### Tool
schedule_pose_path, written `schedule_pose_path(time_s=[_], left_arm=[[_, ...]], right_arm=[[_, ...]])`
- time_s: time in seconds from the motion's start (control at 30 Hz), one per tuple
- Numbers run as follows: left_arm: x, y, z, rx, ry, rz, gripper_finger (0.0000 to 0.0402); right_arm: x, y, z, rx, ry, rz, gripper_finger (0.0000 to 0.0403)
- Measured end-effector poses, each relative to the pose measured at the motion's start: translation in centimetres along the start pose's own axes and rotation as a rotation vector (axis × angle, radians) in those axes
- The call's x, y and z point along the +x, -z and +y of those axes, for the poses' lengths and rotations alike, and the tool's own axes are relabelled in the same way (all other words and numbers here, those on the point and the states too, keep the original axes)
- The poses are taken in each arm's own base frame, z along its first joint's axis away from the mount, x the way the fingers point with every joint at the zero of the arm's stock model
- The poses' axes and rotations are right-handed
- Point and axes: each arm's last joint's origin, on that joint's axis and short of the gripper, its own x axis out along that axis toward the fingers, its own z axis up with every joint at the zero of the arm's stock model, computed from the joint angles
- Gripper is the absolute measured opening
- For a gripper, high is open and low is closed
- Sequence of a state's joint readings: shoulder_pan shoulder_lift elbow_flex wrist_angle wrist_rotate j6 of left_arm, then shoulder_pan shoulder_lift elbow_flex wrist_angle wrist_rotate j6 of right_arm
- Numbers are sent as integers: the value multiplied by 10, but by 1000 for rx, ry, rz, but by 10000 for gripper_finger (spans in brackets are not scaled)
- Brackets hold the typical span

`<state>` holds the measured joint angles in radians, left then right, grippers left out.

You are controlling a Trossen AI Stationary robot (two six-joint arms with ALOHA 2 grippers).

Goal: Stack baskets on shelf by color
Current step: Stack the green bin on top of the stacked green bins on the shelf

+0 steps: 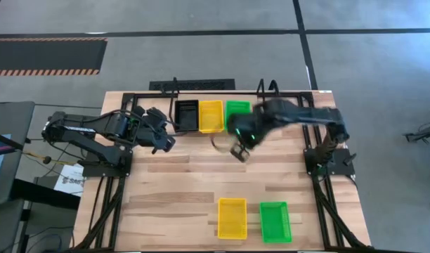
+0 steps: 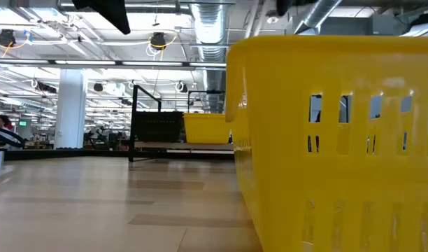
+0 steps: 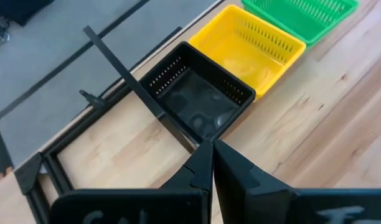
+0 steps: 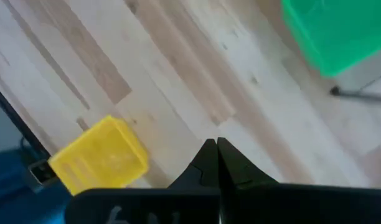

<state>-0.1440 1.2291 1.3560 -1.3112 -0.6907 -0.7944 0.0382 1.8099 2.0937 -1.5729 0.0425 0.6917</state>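
The shelf (image 1: 159, 86) stands along the table's far edge. On it sit a black basket (image 1: 187, 116), a yellow basket (image 1: 211, 116) and a green basket (image 1: 237, 111), side by side. Whether each is one basket or several nested, I cannot tell. A second yellow basket (image 1: 232, 218) and a second green basket (image 1: 275, 221) rest on the tabletop near the near edge. My left gripper (image 1: 166, 139) is shut, just left of and nearer than the black basket (image 3: 200, 99). My right gripper (image 1: 239, 152) is shut over bare table, just nearer than the shelf's green basket (image 4: 340, 31).
The shelf's black rod (image 3: 125, 71) runs beside the black basket, close ahead of my left gripper (image 3: 212, 155). The middle of the table (image 1: 187, 183) is bare wood. In the low view the near yellow basket (image 2: 333, 140) fills the right half.
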Motion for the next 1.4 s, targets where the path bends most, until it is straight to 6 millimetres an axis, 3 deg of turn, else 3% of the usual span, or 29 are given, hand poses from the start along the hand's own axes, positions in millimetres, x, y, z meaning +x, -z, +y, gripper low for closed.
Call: schedule_pose_path(time_s=[0.2,0.33,0.6,0.9,1.13,1.4], left_arm=[[0,0,0,67,2,2,0],[0,0,0,76,13,11,0],[0,1,-1,75,24,22,0],[0,1,-1,24,45,43,0],[0,1,-2,7,66,54,0],[0,0,-4,-17,77,43,0]], right_arm=[[-17,58,43,166,-31,-24,1],[-15,92,71,229,-46,8,1],[23,162,95,356,113,117,15],[56,240,106,626,217,206,74],[70,276,109,738,215,202,132],[106,286,103,736,261,216,196]])
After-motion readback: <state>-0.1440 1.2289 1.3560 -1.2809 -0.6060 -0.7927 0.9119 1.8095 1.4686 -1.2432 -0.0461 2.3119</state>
